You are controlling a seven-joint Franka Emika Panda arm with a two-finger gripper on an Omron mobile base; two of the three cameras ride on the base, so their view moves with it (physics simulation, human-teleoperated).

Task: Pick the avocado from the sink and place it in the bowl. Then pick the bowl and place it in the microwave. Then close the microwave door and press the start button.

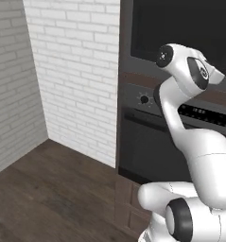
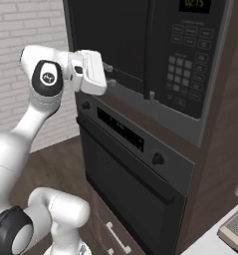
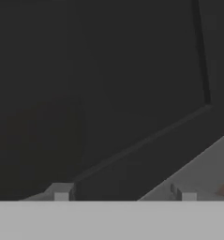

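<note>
We see a dark grey microwave (image 2: 190, 74) whose microwave door (image 2: 113, 40) carries a black glass window, a near-black oven (image 2: 135, 184) with a black display strip, white brick walls (image 1: 72, 75), dark brown wood flooring (image 1: 53, 198) and our white, dark-jointed arm (image 1: 199, 156).

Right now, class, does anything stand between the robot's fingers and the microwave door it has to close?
Nothing visible does. The gripper is close to the lower right part of the microwave door. In the hand view the dark door panel lies straight ahead of the fingers, with no object between them.
</note>
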